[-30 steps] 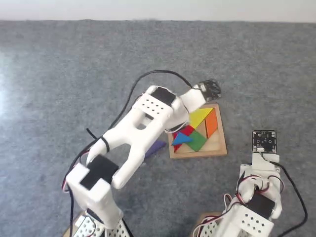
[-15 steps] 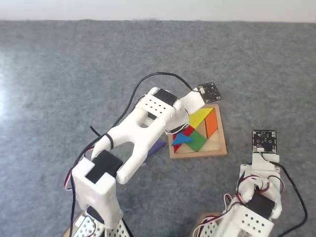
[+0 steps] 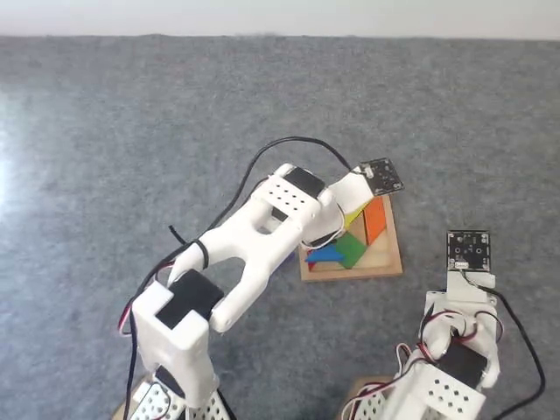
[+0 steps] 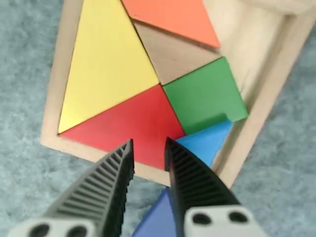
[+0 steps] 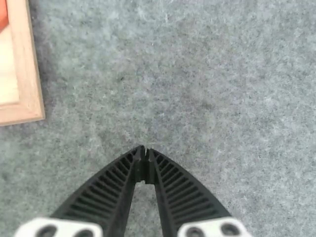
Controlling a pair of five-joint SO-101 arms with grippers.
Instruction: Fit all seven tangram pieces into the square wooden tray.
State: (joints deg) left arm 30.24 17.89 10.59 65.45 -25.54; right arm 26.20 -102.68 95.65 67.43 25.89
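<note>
Since a second ago the left arm has swung further across the square wooden tray (image 3: 385,267), and in the high view it now covers the purple piece that lay beside the tray. The right arm has not moved.

Left gripper (image 4: 148,145): the fingers stand a narrow gap apart and hold nothing. The tips hover over the tray's near rim (image 4: 53,89).
- The red triangle (image 4: 133,123) lies directly beyond the tips, and the yellow triangle (image 4: 106,69) lies farther beyond it.
- The green square (image 4: 205,94) and the blue triangle (image 4: 205,143) touch each other, off to the side of one finger.
- The orange piece (image 4: 173,17) is the farthest from the tips.
- It is not clear whether the wood-coloured triangle (image 4: 170,59) between the orange and green pieces is a piece or bare tray floor.
- The purple piece (image 4: 155,222) lies on the carpet outside the rim, seen through the gap between the fingers.

Right gripper (image 5: 143,154): the fingers are closed tip to tip with nothing between them, over the grey carpet (image 5: 222,74). A tray corner (image 5: 22,98) sits well off to one side of the tips.
</note>
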